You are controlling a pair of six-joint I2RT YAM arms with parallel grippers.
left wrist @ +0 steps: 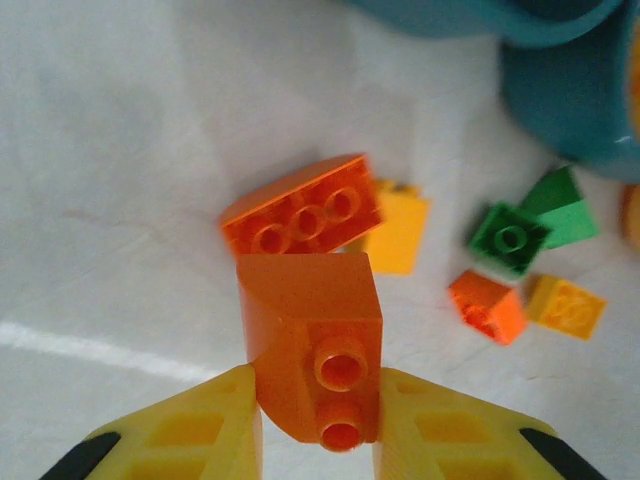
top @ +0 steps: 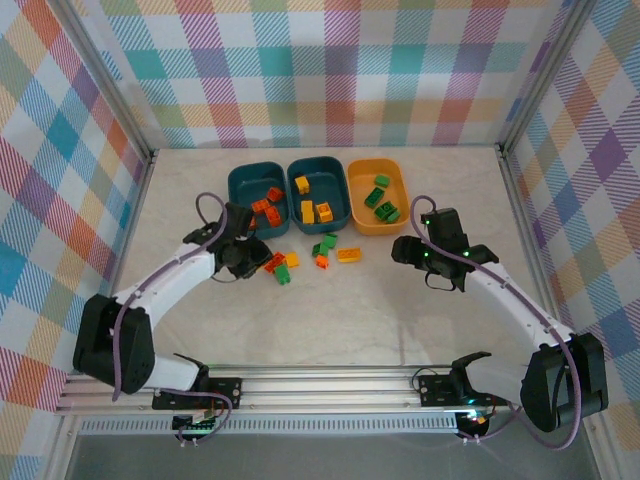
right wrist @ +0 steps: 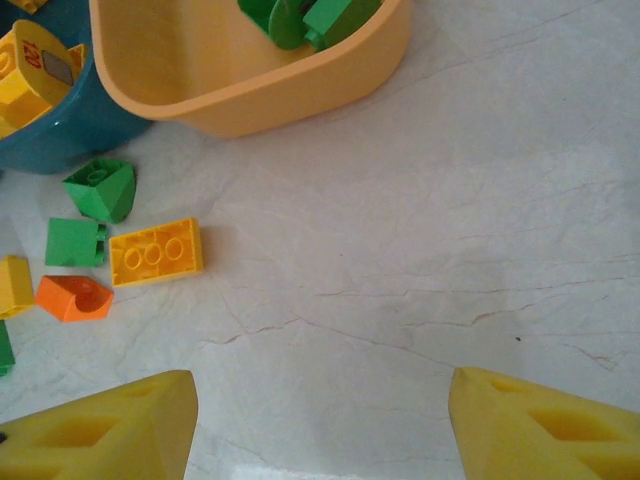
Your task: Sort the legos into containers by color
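The left gripper is clenched on a curved orange brick, right by the loose pile in front of the tubs. The brick is lifted off the worktop. Just behind it lies a long orange brick, which hides half of a yellow brick. At the right edge of that view something orange is cut off and too blurry to name. From above, the left gripper covers part of the pile, so I cannot count every loose brick there. The right gripper is released, its fingers wide apart with only bare worktop between them, and it hangs in front of the orange-yellow tub, whose top is cut off. Near it I count two whole green bricks, a green sliver at the edge, one flat yellow brick, one yellow brick cut in half by the edge, and one small orange brick. There are three tubs in a row. The left teal tub holds about three orange bricks, the middle teal tub holds three yellow bricks, and the orange-yellow tub holds green bricks bunched too close to count.
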